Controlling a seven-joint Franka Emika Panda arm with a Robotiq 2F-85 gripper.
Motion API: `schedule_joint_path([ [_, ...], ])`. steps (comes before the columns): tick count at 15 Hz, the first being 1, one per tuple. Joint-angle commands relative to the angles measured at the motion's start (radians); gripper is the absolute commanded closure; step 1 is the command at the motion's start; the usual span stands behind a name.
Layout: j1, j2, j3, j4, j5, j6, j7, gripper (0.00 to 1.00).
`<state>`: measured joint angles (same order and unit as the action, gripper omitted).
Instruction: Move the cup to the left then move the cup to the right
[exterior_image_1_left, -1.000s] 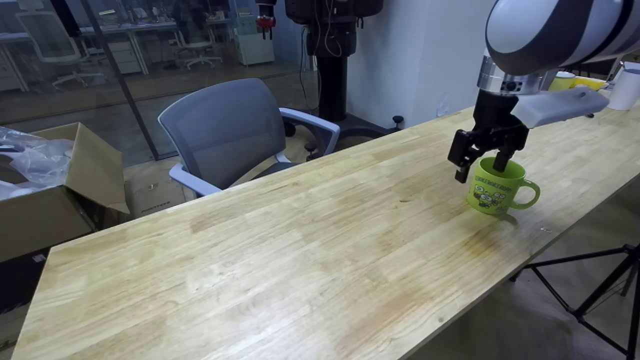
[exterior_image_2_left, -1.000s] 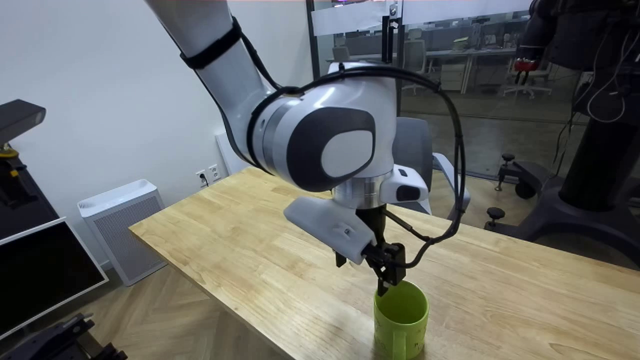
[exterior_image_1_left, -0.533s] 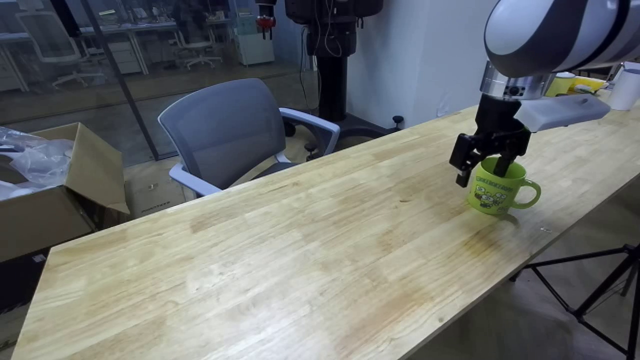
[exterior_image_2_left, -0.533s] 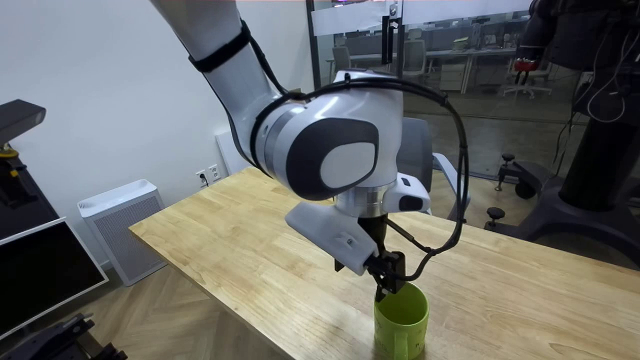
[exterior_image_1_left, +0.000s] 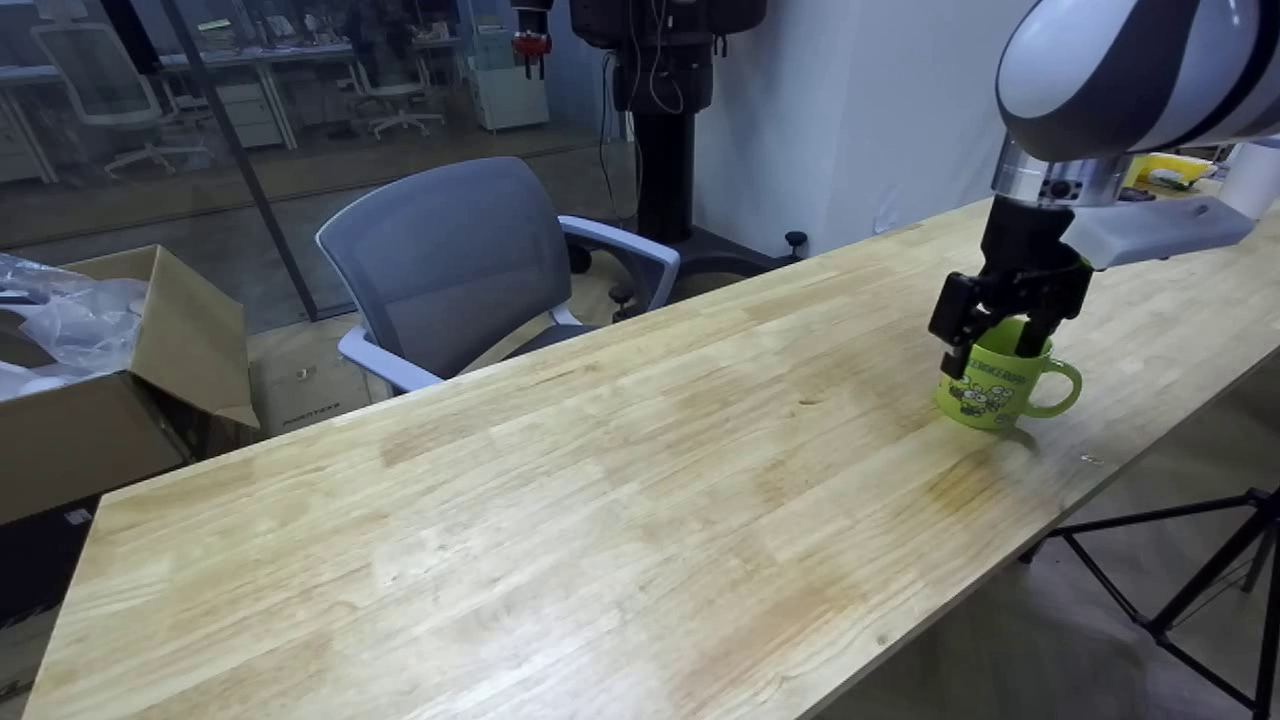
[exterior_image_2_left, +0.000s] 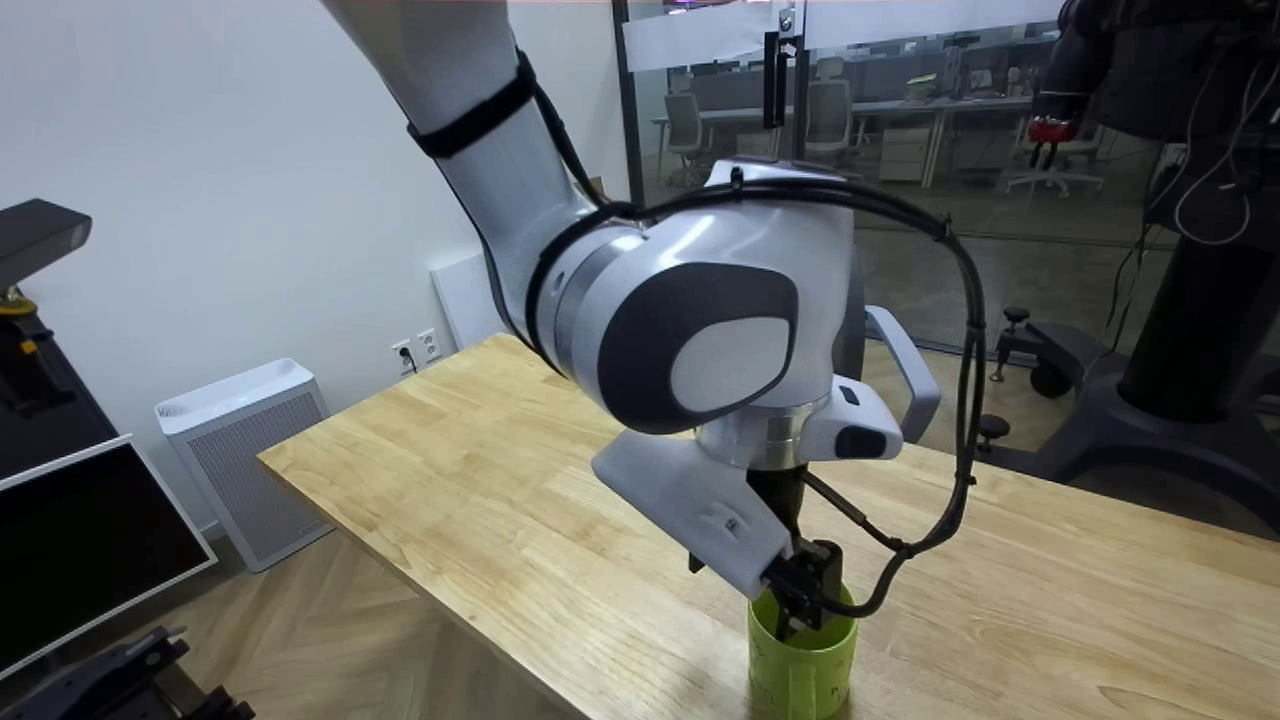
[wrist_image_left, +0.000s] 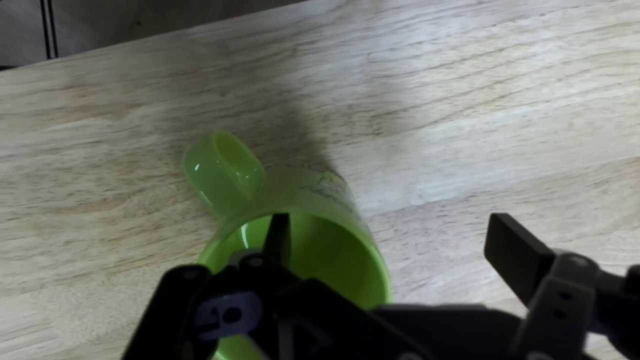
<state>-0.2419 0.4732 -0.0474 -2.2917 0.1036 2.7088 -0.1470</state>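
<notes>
The cup is a lime-green mug with dark print and a loop handle. It stands upright on the wooden table in an exterior view (exterior_image_1_left: 988, 400) and also shows in an exterior view (exterior_image_2_left: 803, 675) and the wrist view (wrist_image_left: 345, 260). My gripper (exterior_image_1_left: 994, 354) is open at the cup, and it also shows in an exterior view (exterior_image_2_left: 742, 597) and the wrist view (wrist_image_left: 391, 225). One finger reaches down inside the cup's mouth. The other finger is outside, beyond the rim on the side away from the handle. The cup's wall lies between the fingers, apart from the outer one.
The wooden table (exterior_image_1_left: 560, 520) has its edge close to the cup's handle side. A yellow container (exterior_image_1_left: 1178, 168) and a white cylinder (exterior_image_1_left: 1252, 180) stand at the far end. A grey chair (exterior_image_1_left: 450, 270) stands along the opposite edge. A tripod (exterior_image_1_left: 1160, 620) is below the near edge.
My gripper has moved lower and toward the handle side, so one finger is deeper over and into the cup. The cup has not moved. The fingers have stayed open.
</notes>
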Motion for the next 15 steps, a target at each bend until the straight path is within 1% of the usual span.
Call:
schedule_joint_path([
  [1,-0.006,0.028,-0.010,0.028,0.001,-0.016,0.001,0.27],
  [9,0.017,0.063,-0.054,0.021,-0.034,-0.015,0.029,0.83],
  [12,0.033,0.063,-0.068,0.030,-0.056,-0.055,0.039,1.00],
  [14,0.044,0.050,-0.077,0.046,-0.073,-0.101,0.047,1.00],
  [15,0.046,0.043,-0.077,0.056,-0.079,-0.126,0.046,0.98],
])
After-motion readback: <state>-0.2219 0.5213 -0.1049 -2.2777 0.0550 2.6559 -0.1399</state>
